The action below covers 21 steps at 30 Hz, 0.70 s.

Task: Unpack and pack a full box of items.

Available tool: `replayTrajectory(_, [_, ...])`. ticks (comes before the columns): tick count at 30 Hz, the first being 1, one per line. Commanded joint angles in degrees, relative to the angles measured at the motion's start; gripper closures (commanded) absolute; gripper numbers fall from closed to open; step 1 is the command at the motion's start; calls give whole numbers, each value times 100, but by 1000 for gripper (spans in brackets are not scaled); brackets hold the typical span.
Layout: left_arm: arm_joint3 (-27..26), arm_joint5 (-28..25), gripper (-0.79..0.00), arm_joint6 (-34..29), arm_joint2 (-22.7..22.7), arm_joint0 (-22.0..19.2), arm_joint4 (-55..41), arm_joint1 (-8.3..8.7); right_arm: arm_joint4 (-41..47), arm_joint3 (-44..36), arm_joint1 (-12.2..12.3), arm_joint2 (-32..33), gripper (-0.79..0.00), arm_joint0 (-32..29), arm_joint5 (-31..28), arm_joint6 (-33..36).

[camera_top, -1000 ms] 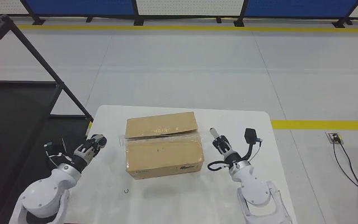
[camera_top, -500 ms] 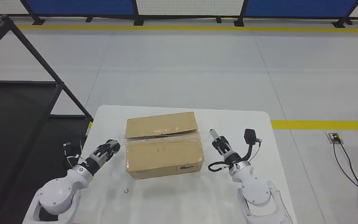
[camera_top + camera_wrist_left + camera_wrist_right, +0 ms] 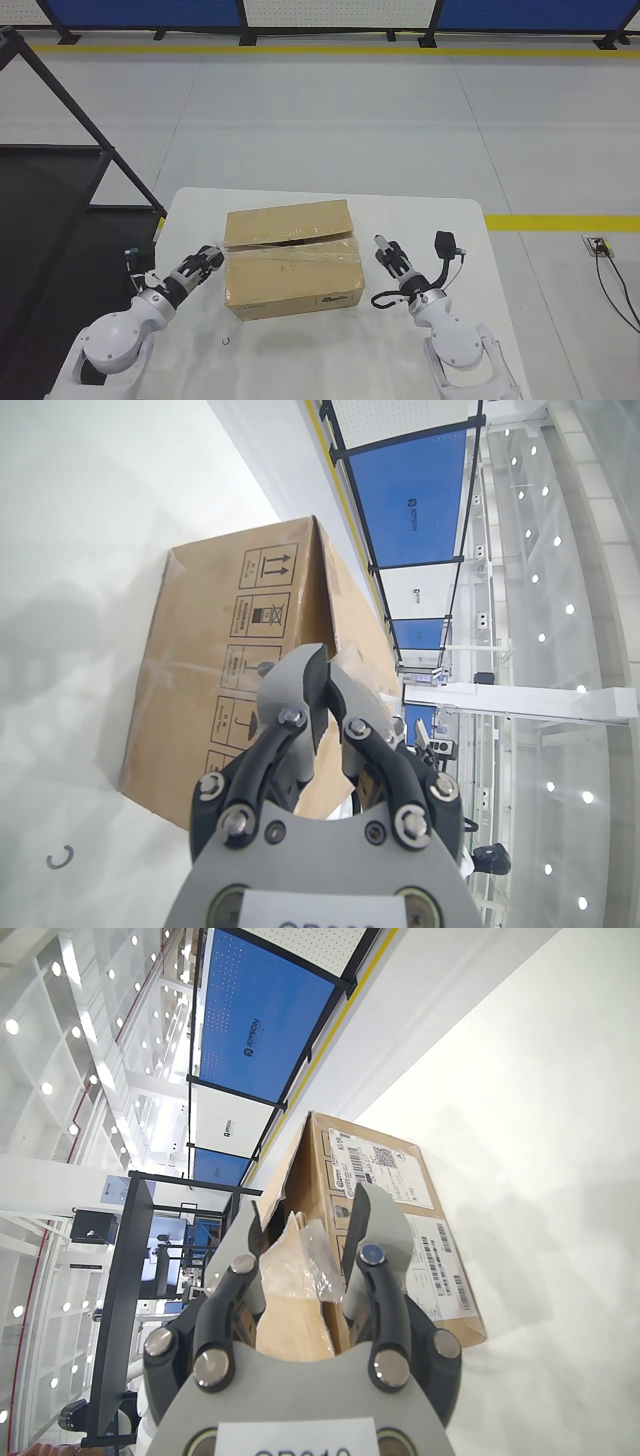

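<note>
Sitting mid-table on a white table [image 3: 430,215], a brown cardboard box [image 3: 292,270] has its top flaps down. The flap nearer the table's far edge is lifted slightly, and torn clear tape [image 3: 300,1258] hangs at the right end. The left gripper [image 3: 210,258] is at the box's left end, fingers pressed nearly together, holding nothing. The right gripper [image 3: 384,246] is near the right end, fingers spread. Opening it well probably means slipping a finger under the loose flap and lifting slowly while the other arm steadies the box. A small metal ring [image 3: 227,343] lies near the table's front edge.
</note>
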Motion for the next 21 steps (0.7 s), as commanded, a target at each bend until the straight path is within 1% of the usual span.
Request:
replayTrajectory(1, [-1, -8, 0, 9, 4, 0, -4, 0, 6, 17, 7, -16, -148, 22, -13, 1])
replayTrajectory(3, [-18, -17, 0, 27, -1, 3, -25, 0, -3, 30, 13, -34, -31, 40, -25, -11])
replayTrajectory(4, [-31, -27, 0, 55, -10, 8, -47, -1, -1, 30, 16, -43, 0, 49, -31, -15])
replayTrajectory(5, [-44, -29, 0, 65, -17, 18, -74, -2, 4, 28, 19, -49, 0, 56, -34, -22])
replayTrajectory(7, [-78, -38, 0, 80, -39, 43, -91, 0, 0, 5, 27, -40, -31, 50, -47, -70])
replayTrajectory(10, [-121, -54, 0, 130, -85, 88, -153, 0, 17, -95, 44, 2, 0, -35, -77, -127])
replayTrajectory(16, [-235, -58, 0, 256, -178, 183, -319, -4, 44, -288, 80, 78, 0, -268, -159, -222])
replayTrajectory(21, [-345, -76, 0, 258, -228, 241, -378, 0, -6, -301, 85, -48, 0, -179, -211, -276])
